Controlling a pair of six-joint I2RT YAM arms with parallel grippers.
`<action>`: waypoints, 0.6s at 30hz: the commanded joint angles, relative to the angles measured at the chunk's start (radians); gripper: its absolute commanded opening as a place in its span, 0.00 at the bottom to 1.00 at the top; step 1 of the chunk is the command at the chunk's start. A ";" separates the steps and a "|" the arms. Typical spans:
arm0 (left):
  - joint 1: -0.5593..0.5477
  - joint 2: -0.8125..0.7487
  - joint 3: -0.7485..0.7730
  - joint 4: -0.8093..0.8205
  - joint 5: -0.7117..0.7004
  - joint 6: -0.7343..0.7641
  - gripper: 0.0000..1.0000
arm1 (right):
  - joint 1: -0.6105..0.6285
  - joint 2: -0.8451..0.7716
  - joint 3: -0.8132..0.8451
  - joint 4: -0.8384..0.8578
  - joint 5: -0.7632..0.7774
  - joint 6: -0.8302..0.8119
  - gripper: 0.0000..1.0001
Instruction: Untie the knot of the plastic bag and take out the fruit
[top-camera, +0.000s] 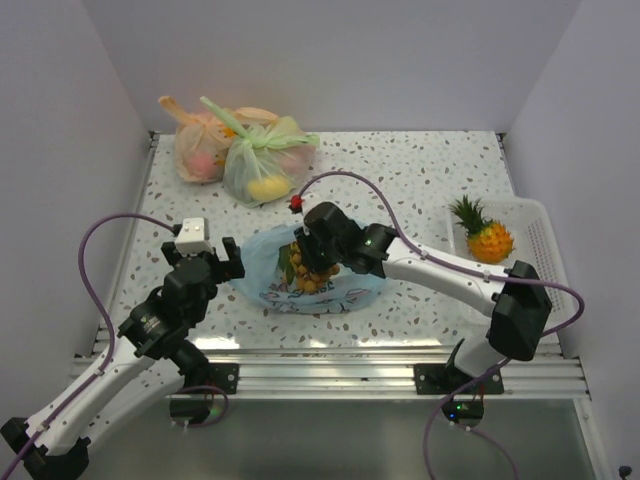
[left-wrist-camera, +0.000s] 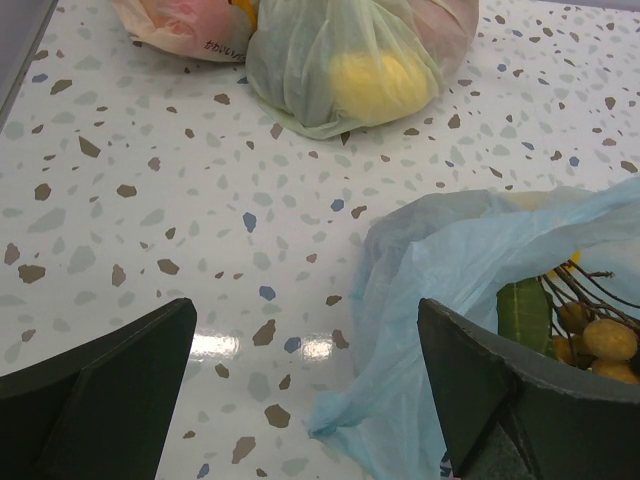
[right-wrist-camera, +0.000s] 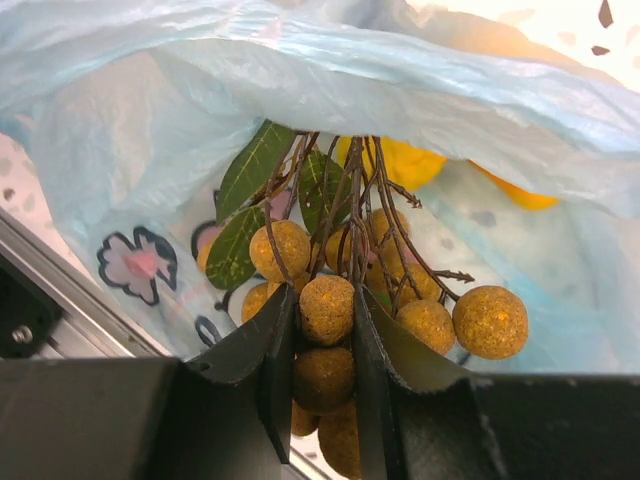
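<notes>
While the right tool (right-wrist-camera: 322, 325) sat in the open mouth of the bag (top-camera: 258, 282), its matte black fingers (right-wrist-camera: 270, 345) were clamped on the berries (right-wrist-camera: 490, 320). What a grip: one rough, tan, round berry was squeezed right between them! The bunch hung on thin, dark, woody twigs, with glossy green pointed leaves (right-wrist-camera: 255, 165) at the top. Behind it, smooth yellow pieces (right-wrist-camera: 410, 162) and an orange one (right-wrist-camera: 520, 196) lay deeper in the bag.

The bag was thin, crinkled, see-through light blue film, standing open and rumpled on the surface (top-camera: 420, 170) near the front edge, between the two arms. Its side carried a cartoon flower (right-wrist-camera: 140, 262), pink with a black outline. There was lettering on the bag too, but it was partly hidden by the berries.

Over on the left, the left tool (left-wrist-camera: 305, 385) hung well above the surface with its dark wedge-shaped fingers (left-wrist-camera: 110, 390) spread wide, gripping nothing, one of them just beside the bag's edge.

The surface was glossy white terrazzo with brown, grey and blue flecks. At the back, a green bag (top-camera: 262, 160) and an orange bag (top-camera: 200, 150), both knotted and translucent, leaned together. A round yellow fruit (left-wrist-camera: 382, 82) showed through the green one. The orange bag had a line of print I could not make out.

At the right, a spiky-crowned orange pineapple (top-camera: 488, 240) lay in a white slotted basket (top-camera: 535, 225).
</notes>
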 joint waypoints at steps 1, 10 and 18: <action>0.003 -0.007 -0.005 0.049 -0.014 0.009 0.98 | 0.003 -0.050 0.080 -0.171 -0.019 -0.111 0.00; 0.003 -0.007 -0.002 0.048 -0.019 0.009 0.98 | 0.003 -0.119 0.227 -0.392 -0.063 -0.218 0.00; 0.005 -0.004 -0.003 0.048 -0.019 0.009 0.98 | 0.002 -0.177 0.342 -0.560 -0.117 -0.259 0.00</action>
